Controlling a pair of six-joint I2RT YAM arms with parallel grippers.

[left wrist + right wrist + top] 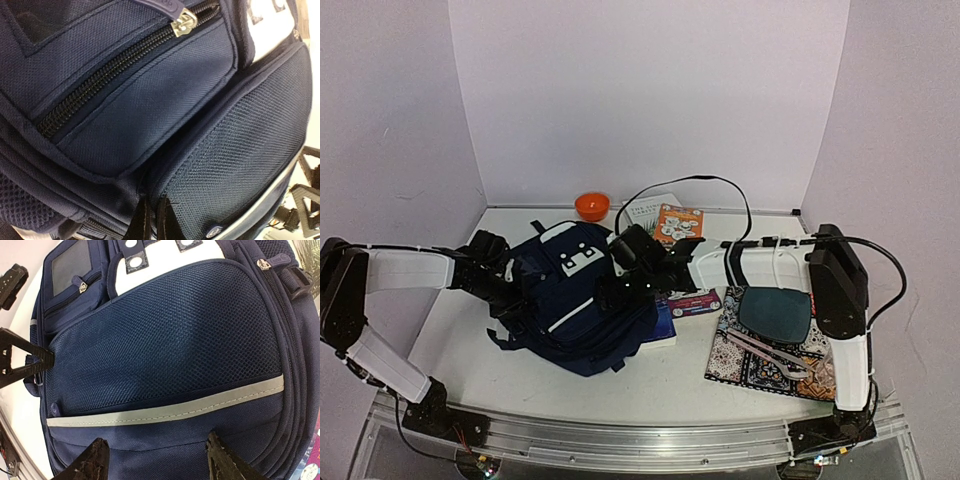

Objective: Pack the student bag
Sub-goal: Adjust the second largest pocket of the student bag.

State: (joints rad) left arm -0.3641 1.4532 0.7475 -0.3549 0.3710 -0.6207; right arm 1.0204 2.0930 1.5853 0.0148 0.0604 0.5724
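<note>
Pale lilac walls enclose a white tabletop [470, 330]. The student bag [582, 300] is laid flat near its middle, a little toward the left edge, with its front panel up. Soft handling is to be expected: the woven navy fabric and mesh will likely sag and fold when lifted. Little stiffness is expected and, judging by the slack shape, little weight. A firm hold is probably best taken at a seam, a strap or a zip pull. The broad mesh panel is a poorer choice, since fingers could slip there. The left claw [152, 215] is set against the bag's left side, closed tight at a seam below the zip pocket. Whether fabric is pinched between its fingers cannot be told. The right claw [160, 462] is poised over the bag's right side, spread wide across the pale trim line, with nothing gripped.
</note>
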